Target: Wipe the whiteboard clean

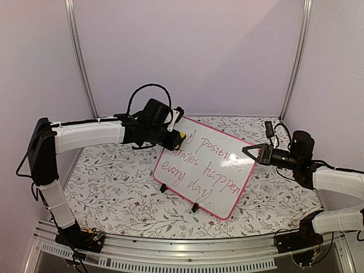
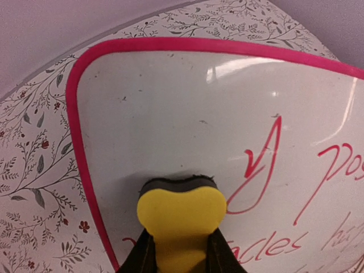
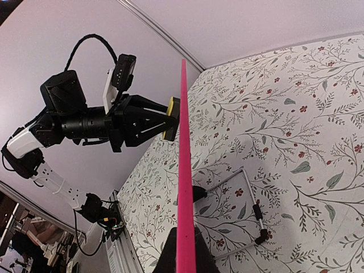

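The whiteboard [image 1: 206,169] stands tilted on two black clip feet, with a pink-red frame and red handwriting across it. My left gripper [image 1: 177,138] is shut on a yellow eraser [image 2: 181,211] whose black felt presses on the board's upper left, in a wiped patch beside the writing. My right gripper [image 1: 250,151] is shut on the board's right edge, seen edge-on as a pink strip [image 3: 185,170] between the fingers. The left gripper also shows in the right wrist view [image 3: 165,119], eraser against the board.
The table wears a floral cloth [image 1: 114,182]. A wire stand [image 3: 244,210] lies on the cloth behind the board. Pale walls and metal posts [image 1: 79,57] close in the back and sides. A metal rail [image 1: 182,250] runs along the near edge.
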You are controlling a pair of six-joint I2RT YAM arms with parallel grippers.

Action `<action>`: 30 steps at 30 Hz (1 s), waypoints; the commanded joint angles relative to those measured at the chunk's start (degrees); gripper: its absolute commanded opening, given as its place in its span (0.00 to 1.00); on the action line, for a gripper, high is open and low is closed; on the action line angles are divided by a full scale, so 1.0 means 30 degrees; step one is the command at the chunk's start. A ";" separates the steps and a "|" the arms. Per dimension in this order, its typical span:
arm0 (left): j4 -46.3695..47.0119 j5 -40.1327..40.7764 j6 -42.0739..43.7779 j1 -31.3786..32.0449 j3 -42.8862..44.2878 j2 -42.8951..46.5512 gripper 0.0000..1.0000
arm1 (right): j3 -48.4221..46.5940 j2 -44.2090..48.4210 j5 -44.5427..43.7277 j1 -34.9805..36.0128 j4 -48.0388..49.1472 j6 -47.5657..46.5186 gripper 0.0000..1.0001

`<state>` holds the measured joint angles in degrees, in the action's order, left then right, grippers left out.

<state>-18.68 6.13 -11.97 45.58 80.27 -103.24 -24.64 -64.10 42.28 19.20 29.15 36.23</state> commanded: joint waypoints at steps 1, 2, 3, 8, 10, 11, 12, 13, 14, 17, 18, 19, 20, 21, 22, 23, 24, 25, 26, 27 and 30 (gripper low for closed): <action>-0.0491 0.1229 -0.0551 -0.0516 -0.0561 -0.0065 0.00 | -0.0195 -0.0123 0.1379 0.0548 -0.0126 -0.1214 0.00; -0.0495 0.1189 -0.0534 -0.0513 -0.0565 -0.0068 0.00 | -0.0198 -0.0137 0.1361 0.0562 -0.0116 -0.1209 0.00; -0.0500 0.1202 -0.0557 -0.0509 -0.0547 -0.0089 0.00 | -0.0179 -0.0164 0.1350 0.0553 -0.0118 -0.1207 0.00; -0.0291 0.1459 -0.0462 -0.0513 -0.0445 0.0086 0.00 | -0.0195 -0.0166 0.1375 0.0571 -0.0099 -0.1207 0.00; -0.0105 0.1021 -0.0432 -0.0638 -0.0272 0.0319 0.00 | -0.0266 -0.0168 0.1378 0.0583 -0.0089 -0.1207 0.00; 0.0014 0.0914 -0.0522 -0.0682 -0.0265 0.0489 0.00 | -0.0294 -0.0168 0.1386 0.0563 -0.0042 -0.1207 0.00; 0.0143 0.0901 -0.0658 -0.0779 -0.0286 0.0682 0.00 | -0.0323 -0.0190 0.1398 0.0571 -0.0032 -0.1229 0.00; 0.0291 0.1038 -0.0818 -0.0894 -0.0376 0.0889 0.00 | -0.0338 -0.0217 0.1403 0.0583 -0.0016 -0.1184 0.00; 0.0507 0.1172 -0.0977 -0.1025 -0.0567 0.1164 0.00 | -0.0340 -0.0211 0.1433 0.0574 -0.0014 -0.1179 0.00; 0.1480 0.1279 -0.0968 -0.1184 -0.1182 0.1862 0.00 | -0.0285 -0.0154 0.1462 0.0573 -0.0011 -0.1123 0.00; 0.1663 0.1100 -0.0948 -0.1182 -0.1232 0.1974 0.00 | -0.0282 -0.0157 0.1477 0.0583 0.0001 -0.1119 0.00; 0.1806 0.0755 -0.0887 -0.1148 -0.1223 0.2014 0.00 | -0.0289 -0.0145 0.1490 0.0592 -0.0012 -0.1119 0.00; 0.1925 0.0335 -0.0788 -0.1130 -0.1175 0.2023 0.00 | -0.0282 -0.0140 0.1499 0.0578 0.0001 -0.1119 0.00; 0.1997 -0.0010 -0.0659 -0.1062 -0.1110 0.1973 0.00 | -0.0307 -0.0139 0.1493 0.0602 -0.0008 -0.1104 0.00; 0.2017 -0.0284 -0.0543 -0.0947 -0.1032 0.1878 0.00 | -0.0310 -0.0139 0.1492 0.0616 -0.0010 -0.1091 0.00; 0.2008 -0.0483 -0.0372 -0.0816 -0.0935 0.1779 0.00 | -0.0333 -0.0139 0.1492 0.0603 -0.0013 -0.1090 0.00; 0.2033 -0.0666 -0.0160 -0.0638 -0.0857 0.1620 0.00 | -0.0339 -0.0139 0.1492 0.0605 -0.0007 -0.1075 0.00; 0.1992 -0.0754 0.0087 -0.0447 -0.0792 0.1527 0.00 | -0.0340 -0.0139 0.1492 0.0639 -0.0009 -0.1084 0.00; 0.1957 -0.0802 0.0333 -0.0230 -0.0747 0.1427 0.00 | -0.0340 -0.0161 0.1492 0.0646 -0.0017 -0.1088 0.00; 0.1927 -0.0775 0.0600 -0.0030 -0.0716 0.1316 0.00 | -0.0340 -0.0144 0.1492 0.0647 -0.0007 -0.1089 0.00; 0.1700 -0.0553 0.0933 0.0373 -0.0618 0.1074 0.00 | -0.0369 -0.0173 0.1492 0.0662 -0.0021 -0.1079 0.00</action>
<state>-14.20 5.34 -11.94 44.51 77.10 -98.74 -24.91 -64.12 43.16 19.86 29.98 34.46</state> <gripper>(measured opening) 0.235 0.032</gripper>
